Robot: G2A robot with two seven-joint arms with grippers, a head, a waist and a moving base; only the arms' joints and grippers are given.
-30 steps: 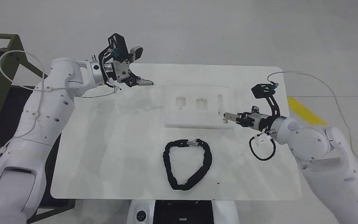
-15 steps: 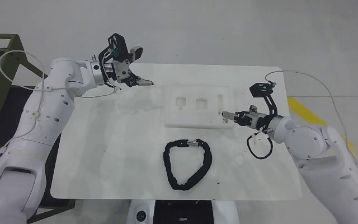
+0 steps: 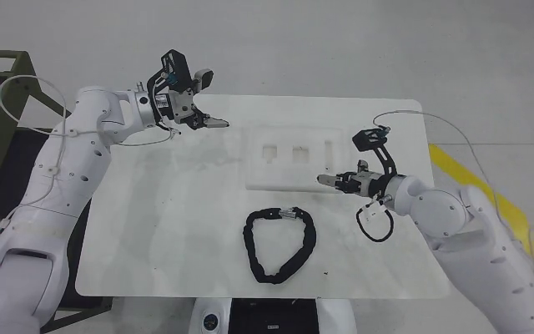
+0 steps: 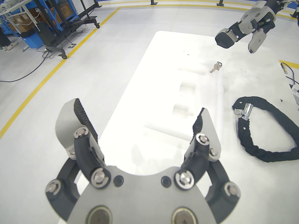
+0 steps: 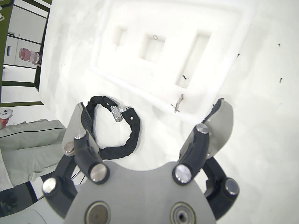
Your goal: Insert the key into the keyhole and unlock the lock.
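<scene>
A small metal key lies on the front rim of the white foam tray, near its right corner. My right gripper hovers open just by that corner, the key a little ahead of its spread fingers. The black chain lock forms a loop on the table in front of the tray, its silver lock cylinder at the loop's far side. My left gripper is open and holds nothing, above the table's back left part, well away from the tray.
The foam tray has three rectangular recesses. A thin black cable loop hangs from the right wrist. The white table's left area is bare; small dark crumbs dot the surface right of the tray.
My right gripper has moved left along the tray's front edge, closer to the key. The left arm and the chain lock have stayed put.
</scene>
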